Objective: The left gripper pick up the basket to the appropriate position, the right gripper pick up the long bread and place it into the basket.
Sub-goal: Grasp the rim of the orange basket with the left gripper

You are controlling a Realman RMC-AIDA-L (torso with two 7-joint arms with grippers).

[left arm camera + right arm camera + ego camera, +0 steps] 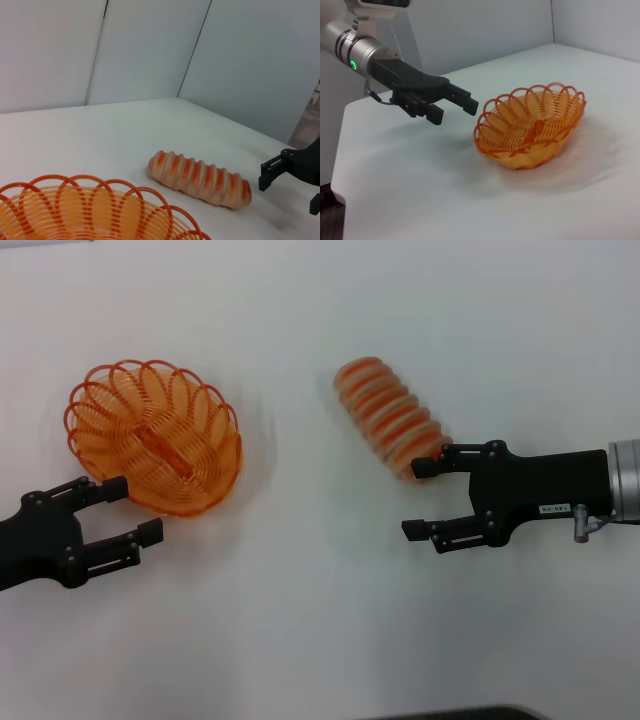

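On the white table [320, 640] the basket [155, 437] sits at about ten o'clock of the head view, upright and with nothing inside, and the long bread [392, 418] lies apart from it at about one o'clock, slanting toward the right side. The left gripper [128, 511] waits at eight o'clock with its claw spread wide; its upper finger is at the near rim of the basket, but the wire is not yet between the two fingers. The right gripper [422, 499] is at four o'clock, also spread wide, with its upper fingertip just beside the near end of the bread and holding nothing. The step in hand seems to be the grasp of the basket. To do it well, the left gripper should probably go forward until one finger is inside the scalloped rim and the other outside, then close gently, because the looped wire is light and may slide or tip. For the bread, the right gripper is better placed across the middle of the loaf, not at its end, so the loaf will not swing when it is lifted.
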